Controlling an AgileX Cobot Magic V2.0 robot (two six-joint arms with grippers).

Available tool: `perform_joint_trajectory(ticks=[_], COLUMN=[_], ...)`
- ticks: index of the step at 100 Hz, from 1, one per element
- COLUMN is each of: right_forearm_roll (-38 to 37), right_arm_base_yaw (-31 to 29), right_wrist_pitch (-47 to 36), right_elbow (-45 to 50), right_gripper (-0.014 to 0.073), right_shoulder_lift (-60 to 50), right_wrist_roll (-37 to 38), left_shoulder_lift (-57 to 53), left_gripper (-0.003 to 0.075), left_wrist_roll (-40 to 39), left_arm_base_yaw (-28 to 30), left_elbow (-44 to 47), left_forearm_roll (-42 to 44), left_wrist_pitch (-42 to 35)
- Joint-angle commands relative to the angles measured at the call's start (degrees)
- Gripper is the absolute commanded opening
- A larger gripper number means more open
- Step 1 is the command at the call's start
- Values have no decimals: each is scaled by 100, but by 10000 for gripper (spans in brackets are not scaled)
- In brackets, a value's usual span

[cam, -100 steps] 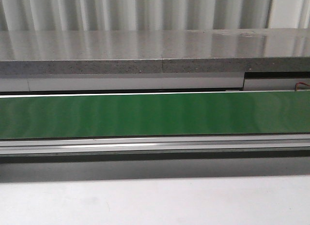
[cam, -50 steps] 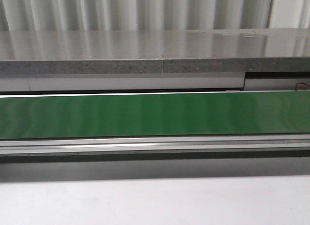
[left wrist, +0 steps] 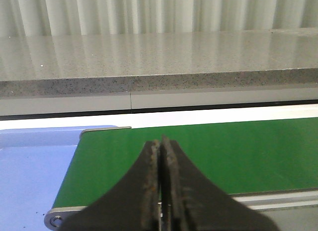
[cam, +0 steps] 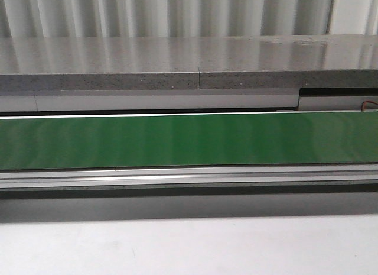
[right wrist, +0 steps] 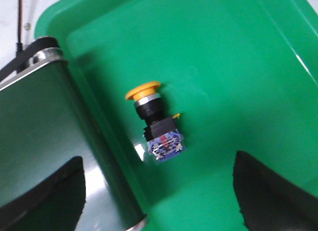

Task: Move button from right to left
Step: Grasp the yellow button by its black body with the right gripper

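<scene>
The yellow-capped push-button (right wrist: 155, 121) lies on its side in the green tray (right wrist: 238, 57), just beside the end of the green conveyor belt (right wrist: 44, 136). My right gripper (right wrist: 159, 191) hangs above it, fingers spread wide and empty. My left gripper (left wrist: 161, 191) is closed on nothing, over the belt's other end.

My front camera faced the green belt (cam: 189, 139) side-on; the left wrist shared it, the right wrist looked down at a slant.
</scene>
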Motion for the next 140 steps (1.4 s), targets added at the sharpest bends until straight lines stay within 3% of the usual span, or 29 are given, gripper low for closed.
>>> perform_joint_trajectory(ticks=[1,32,113,127,140], right_forearm_roll=[46,64,-113,-113,-113], right_arm_base_yaw=[-77,-77,-77,-77,-77], right_wrist_pitch=[-504,-633,-944,-948,-892], right_elbow=[-196,-536,-741,-741,-741], right_gripper=[603,603,591,489,279], right_shoulder_lift=[150,1139,2270,2453,2477], right_wrist_roll=[-90,-90,-108,-108,-108], left_shoulder_lift=[-195,-195,-195,-195,-195], left_gripper=[-20,-20,-20,-20,-20], left_wrist_roll=[-49,-49,-49,-49,-49], left_arm_base_yaw=[-30,-30,-30,-30,-30], left_elbow=[154,154,154,154,154], left_forearm_roll=[-43,-43,-43,-43,-43], left_wrist_pitch=[-496,-496,-496,-496,-496])
